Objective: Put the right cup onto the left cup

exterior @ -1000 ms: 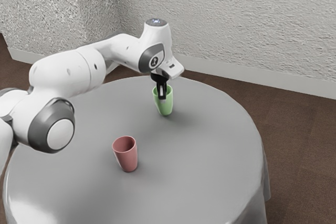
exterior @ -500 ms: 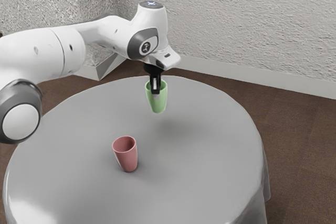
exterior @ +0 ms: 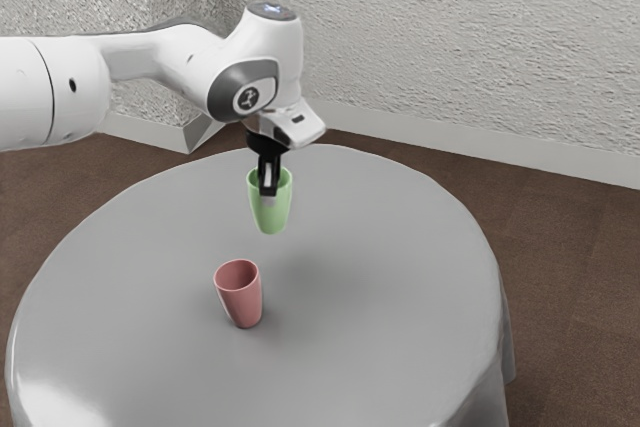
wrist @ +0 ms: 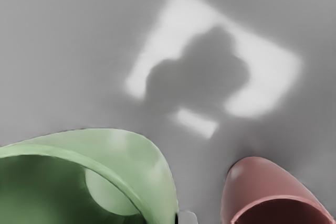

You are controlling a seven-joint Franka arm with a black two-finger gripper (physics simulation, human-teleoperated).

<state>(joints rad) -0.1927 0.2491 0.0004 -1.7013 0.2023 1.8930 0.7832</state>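
Observation:
My gripper [exterior: 268, 185] is shut on the wall of the green cup [exterior: 272, 212], one finger outside and the other inside its rim. The green cup hangs upright above the table, behind the red cup [exterior: 241, 299] in the exterior view. The red cup stands upright on the table with its mouth up. In the wrist view the green cup [wrist: 134, 156] is large and close, with a fingertip at its wall; the red cup [wrist: 262, 182] is lower down and apart from it.
The round table [exterior: 400, 297] has a grey cloth hanging over its edge. A rough pale wall [exterior: 450, 47] rises behind it. Bright reflected light with a dark shadow lies on the cloth in the wrist view.
My gripper has lifted the green cup off the table and carried it toward the exterior view's left, nearer the red cup. The red cup has stayed in place.

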